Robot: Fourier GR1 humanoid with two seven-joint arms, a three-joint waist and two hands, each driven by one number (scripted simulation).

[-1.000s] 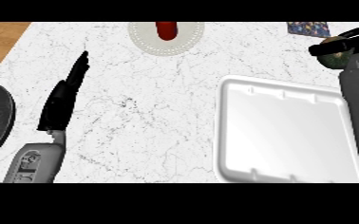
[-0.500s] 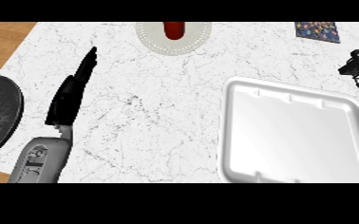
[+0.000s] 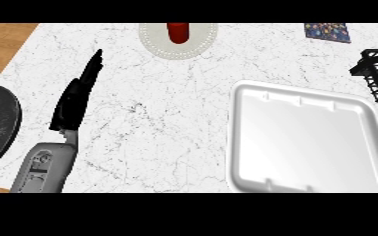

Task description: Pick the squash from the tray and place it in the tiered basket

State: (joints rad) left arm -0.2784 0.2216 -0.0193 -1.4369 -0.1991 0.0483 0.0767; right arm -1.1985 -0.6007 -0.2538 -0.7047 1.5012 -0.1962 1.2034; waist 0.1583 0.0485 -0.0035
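The white tray (image 3: 303, 140) lies at the right of the marble counter with nothing in it. No squash shows anywhere in the head view. At the right edge stands a black wire frame (image 3: 366, 74), a part of the tiered basket, mostly cut off by the edge. My left hand (image 3: 75, 97) rests on the counter at the left, open, its straight fingers pointing away from me, far from the tray. My right hand is out of view.
A round white plate (image 3: 199, 44) holding a red item (image 3: 177, 32) sits at the far edge, in the middle. A colourful patterned square (image 3: 328, 31) lies at the far right. A dark round object (image 3: 6, 117) juts in at the left edge.
A dark shape with something greenish at the upper right edge has gone from view; the black wire frame shows there now. The plate stayed at the top edge. My left hand stays open.
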